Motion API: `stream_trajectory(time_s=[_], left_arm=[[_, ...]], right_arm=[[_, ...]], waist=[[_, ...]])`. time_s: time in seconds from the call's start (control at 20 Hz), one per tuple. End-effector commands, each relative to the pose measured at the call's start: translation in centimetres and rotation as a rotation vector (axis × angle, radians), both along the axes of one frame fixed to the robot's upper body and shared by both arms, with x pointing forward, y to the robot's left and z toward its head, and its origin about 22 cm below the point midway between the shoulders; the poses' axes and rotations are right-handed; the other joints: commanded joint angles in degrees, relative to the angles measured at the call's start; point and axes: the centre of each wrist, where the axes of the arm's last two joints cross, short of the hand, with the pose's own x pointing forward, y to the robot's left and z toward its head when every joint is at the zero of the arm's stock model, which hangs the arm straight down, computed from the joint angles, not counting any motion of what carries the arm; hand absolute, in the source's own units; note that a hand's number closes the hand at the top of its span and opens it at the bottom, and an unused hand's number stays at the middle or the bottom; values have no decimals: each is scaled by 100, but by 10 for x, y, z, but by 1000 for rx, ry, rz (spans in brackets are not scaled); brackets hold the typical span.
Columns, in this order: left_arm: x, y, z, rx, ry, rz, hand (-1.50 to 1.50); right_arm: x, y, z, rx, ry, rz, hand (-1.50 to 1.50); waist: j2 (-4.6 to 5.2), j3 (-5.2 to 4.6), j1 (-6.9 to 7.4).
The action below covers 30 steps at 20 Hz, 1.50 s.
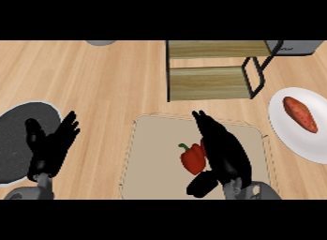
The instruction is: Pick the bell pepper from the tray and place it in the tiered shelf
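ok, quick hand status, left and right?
Left hand: open, fingers up, resting over the dark mat, holding nothing.
Right hand: open, beside the bell pepper on the tray, not yet grasping.

1. Left hand, beside the tray: matte black, slender fingers.
2. Right hand, over the tray: same black, bulkier back.
3. Grey rounded forearms below both hands.

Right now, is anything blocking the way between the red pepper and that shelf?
Nothing visible does. The pepper lies on the tray beside the right hand, and only bare counter separates the tray from the shelf.
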Motion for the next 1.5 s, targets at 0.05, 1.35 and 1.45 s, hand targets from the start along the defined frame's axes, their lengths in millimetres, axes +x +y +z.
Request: stream_trajectory(time_s=[0.05,1.35,1.45], left_arm=[[10,3,-9,8,3,3,0],[4,4,-2,-4,5,-33,0],[-1,8,5,2,11,-17,0]], right_arm=[[-5,8,-11,-34,24,-14,-150],[26,12,-106,-162,84,184,150],[24,15,-104,-207,51,260,150]], waist=[[12,-15,-19],[30,-13,74],[13,-12,62]])
